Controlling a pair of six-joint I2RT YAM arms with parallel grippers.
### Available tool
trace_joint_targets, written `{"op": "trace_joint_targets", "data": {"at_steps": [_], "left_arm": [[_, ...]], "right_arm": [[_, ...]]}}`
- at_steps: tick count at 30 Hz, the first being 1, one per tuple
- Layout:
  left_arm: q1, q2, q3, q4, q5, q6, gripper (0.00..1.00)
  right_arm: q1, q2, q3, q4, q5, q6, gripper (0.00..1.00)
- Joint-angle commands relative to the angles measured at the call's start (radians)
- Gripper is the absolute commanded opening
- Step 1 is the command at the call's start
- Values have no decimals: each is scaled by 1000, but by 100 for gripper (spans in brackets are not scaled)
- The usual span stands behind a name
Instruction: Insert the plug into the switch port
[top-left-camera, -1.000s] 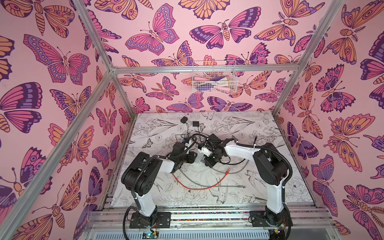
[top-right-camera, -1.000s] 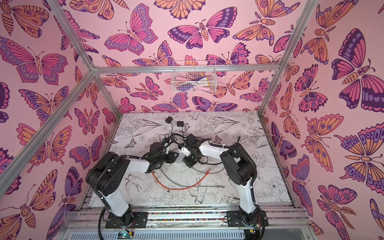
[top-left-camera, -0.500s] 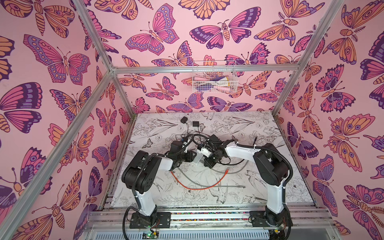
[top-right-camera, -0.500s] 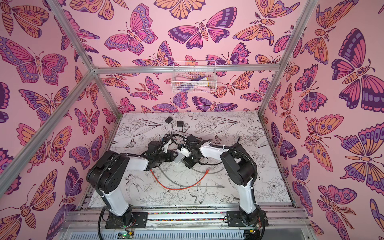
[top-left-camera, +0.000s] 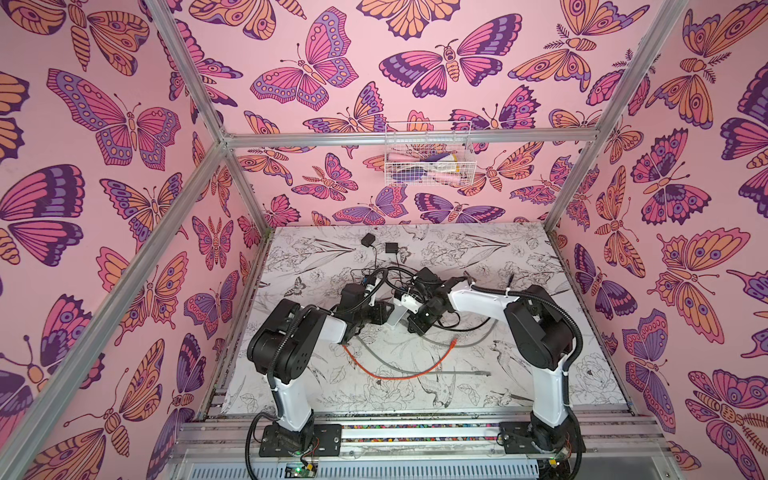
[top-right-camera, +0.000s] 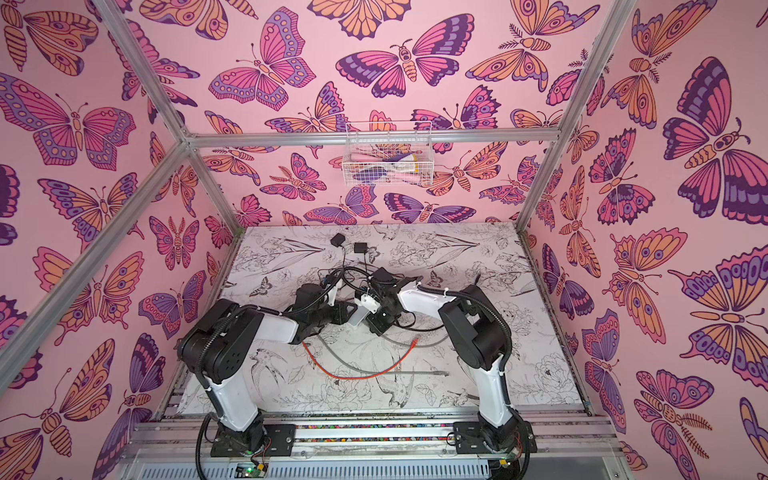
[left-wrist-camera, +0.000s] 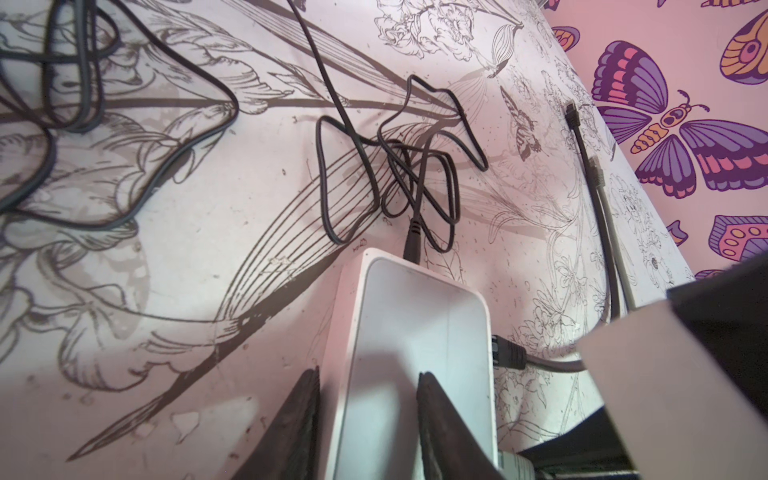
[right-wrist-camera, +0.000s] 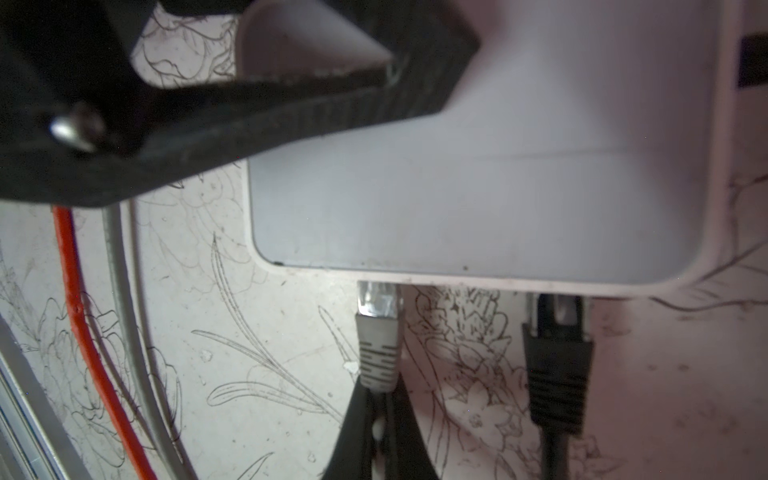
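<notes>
On the floral tabletop (top-left-camera: 478, 249) we find the left tool (left-wrist-camera: 368, 374) clamped on the white switch (left-wrist-camera: 419, 316). The right tool (right-wrist-camera: 379, 399) is clenched on the gray plug (right-wrist-camera: 377, 353). We see its clear tip touching the port edge of the switch, just beside an inserted black plug (right-wrist-camera: 557, 365).

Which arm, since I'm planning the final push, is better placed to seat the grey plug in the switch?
Right. The right gripper is shut on the grey plug, its clear tip at the switch edge beside the black plug. The left gripper is clamped on the switch, bracing it.
</notes>
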Motion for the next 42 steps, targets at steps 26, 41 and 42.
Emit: {"op": "trace_joint_targets", "data": {"at_steps": [26,41,42], "left_arm": [[-248,63,-103,-11,450,-137,37],[-189,-29,-96,-114,443,-81,37],[-189,-32,-91,-124,442,-76,37]], "right_arm": [[29,58,62,490,-56,5,0],[29,-21,-91,514,-28,-27,0],[30,-24,-97,514,-28,-30,0]]}}
